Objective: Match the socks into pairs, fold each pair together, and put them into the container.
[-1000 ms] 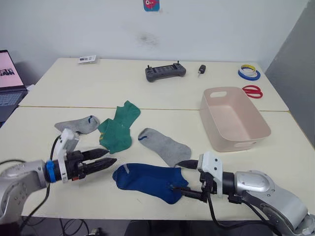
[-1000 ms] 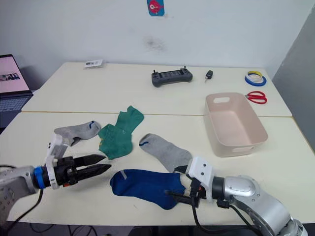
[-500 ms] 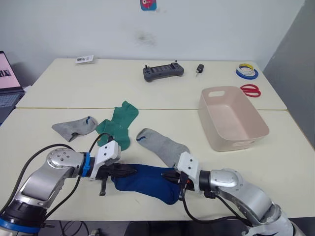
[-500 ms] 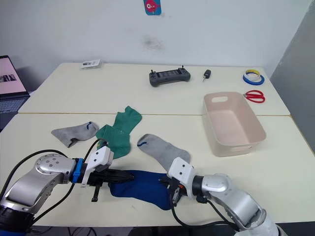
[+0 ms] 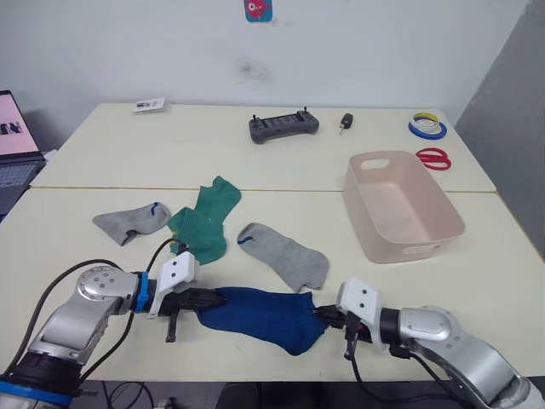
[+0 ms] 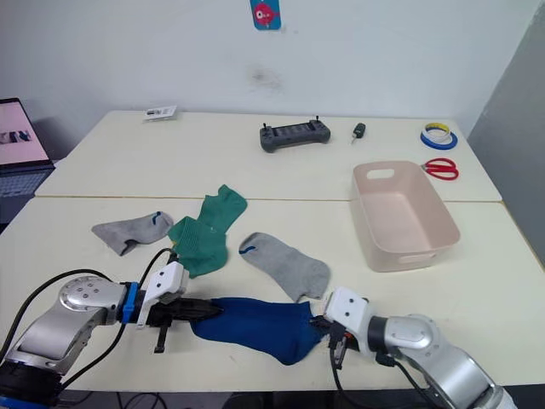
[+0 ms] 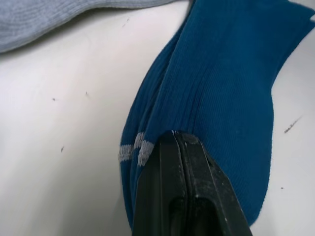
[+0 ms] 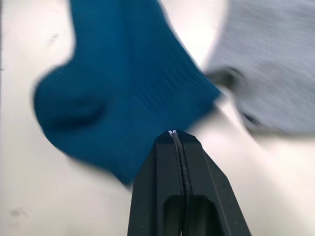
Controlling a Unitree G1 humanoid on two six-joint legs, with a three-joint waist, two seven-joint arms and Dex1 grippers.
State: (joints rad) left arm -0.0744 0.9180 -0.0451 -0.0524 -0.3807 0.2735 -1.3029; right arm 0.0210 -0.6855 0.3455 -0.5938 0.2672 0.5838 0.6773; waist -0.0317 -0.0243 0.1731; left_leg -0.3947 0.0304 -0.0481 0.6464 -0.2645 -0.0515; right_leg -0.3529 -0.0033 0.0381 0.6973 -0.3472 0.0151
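An office or lab room: pale tables (image 5: 255,158) against a bare white wall, a laptop (image 5: 15,141), a handheld controller (image 5: 283,126), tape rolls (image 5: 429,126) and scissors (image 5: 435,158).

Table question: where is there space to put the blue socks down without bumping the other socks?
Bare tabletop lies near the front edge, in front of the container. The strip between the green socks and the far controller is free too. It is crowded around the grey sock, the other grey sock and the blue socks.
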